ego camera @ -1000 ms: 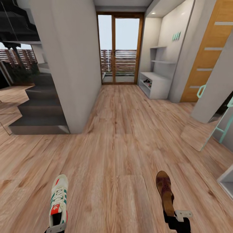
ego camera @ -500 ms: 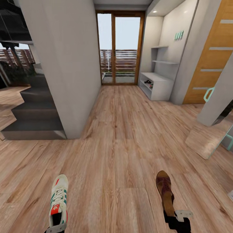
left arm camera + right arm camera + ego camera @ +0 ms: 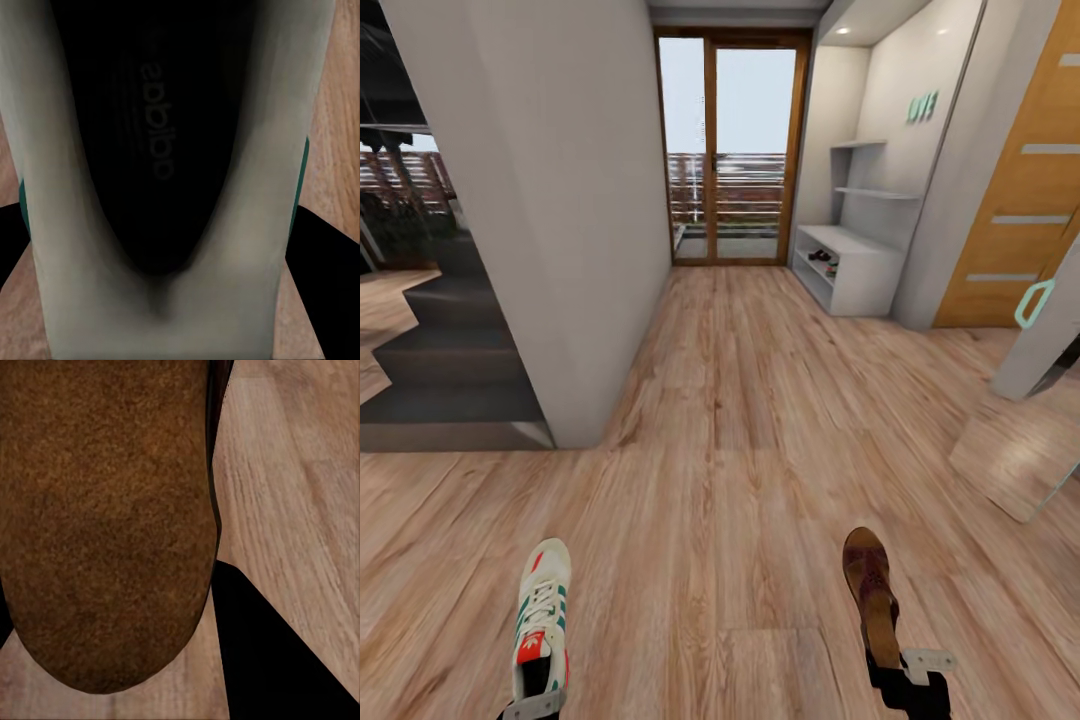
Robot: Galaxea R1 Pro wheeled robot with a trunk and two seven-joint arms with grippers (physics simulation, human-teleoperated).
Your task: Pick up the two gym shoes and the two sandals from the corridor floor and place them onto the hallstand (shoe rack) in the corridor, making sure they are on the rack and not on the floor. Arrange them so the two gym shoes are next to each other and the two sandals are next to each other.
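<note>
My left gripper (image 3: 532, 705) is shut on the heel of a white gym shoe (image 3: 542, 620) with green stripes and a red tongue patch, held toe forward above the corridor floor (image 3: 730, 400). The left wrist view looks into that gym shoe's dark inside (image 3: 165, 150). My right gripper (image 3: 905, 672) is shut on the heel end of a dark brown sandal (image 3: 870, 590); its tan-brown insole (image 3: 105, 510) is close up in the right wrist view. Far ahead on the right stands a low white-grey rack (image 3: 857, 270) with floating shelves and teal lettering above. I cannot tell if it is the hallstand.
A grey wall block (image 3: 575, 200) juts in at the left, with dark stairs (image 3: 440, 370) beyond it. A glass door (image 3: 728, 150) closes the corridor's far end. An orange-wood door (image 3: 1025, 190) and a grey panel (image 3: 1050, 340) line the right side. Small dark things (image 3: 823, 258) lie on the rack's shelf.
The whole view has shifted: the camera has moved forward along the corridor, so the rack and wall look nearer. Both shoes stay in the grippers as before.
</note>
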